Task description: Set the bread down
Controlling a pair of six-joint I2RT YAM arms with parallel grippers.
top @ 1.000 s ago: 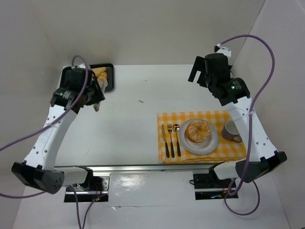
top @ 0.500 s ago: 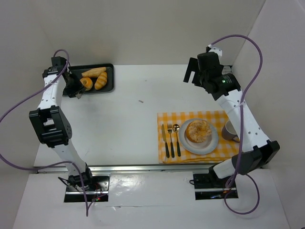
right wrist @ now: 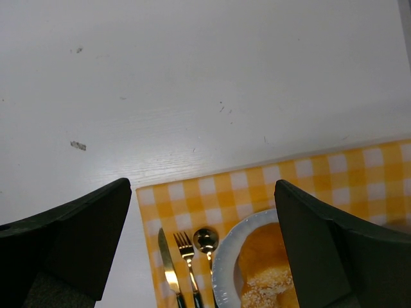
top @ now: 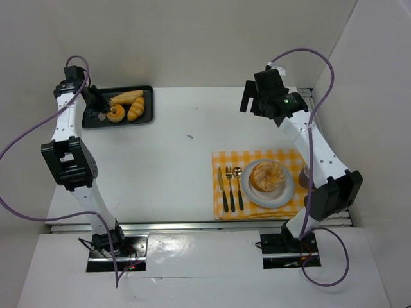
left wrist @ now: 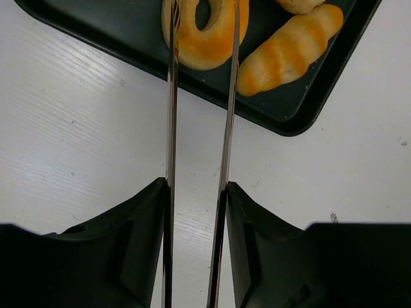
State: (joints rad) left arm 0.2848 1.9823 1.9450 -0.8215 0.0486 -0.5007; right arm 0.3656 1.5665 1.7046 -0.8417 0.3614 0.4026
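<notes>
A ring-shaped bread (left wrist: 205,51) lies in the black tray (left wrist: 302,115) beside a long roll (left wrist: 289,51). My left gripper (left wrist: 196,186) is shut on thin metal tongs (left wrist: 170,115). The tong tips straddle the near side of the ring bread. From above, the left gripper (top: 96,102) hangs over the tray's (top: 90,120) left end, by the ring bread (top: 116,113). My right gripper (right wrist: 202,186) stands open and holds nothing. It hovers (top: 247,102) behind the yellow checked placemat (top: 225,160).
A white plate (top: 287,194) on the placemat carries a seeded bagel (top: 266,176). Knife, fork and spoon (top: 229,183) lie left of it and a cup (top: 308,173) right of it, partly behind the right arm. Two long rolls (top: 126,97) share the tray. White walls stand close.
My left arm has swung back and left, so the gripper is now at the tray's left end with the tongs on the ring bread. The right gripper has drifted left.
</notes>
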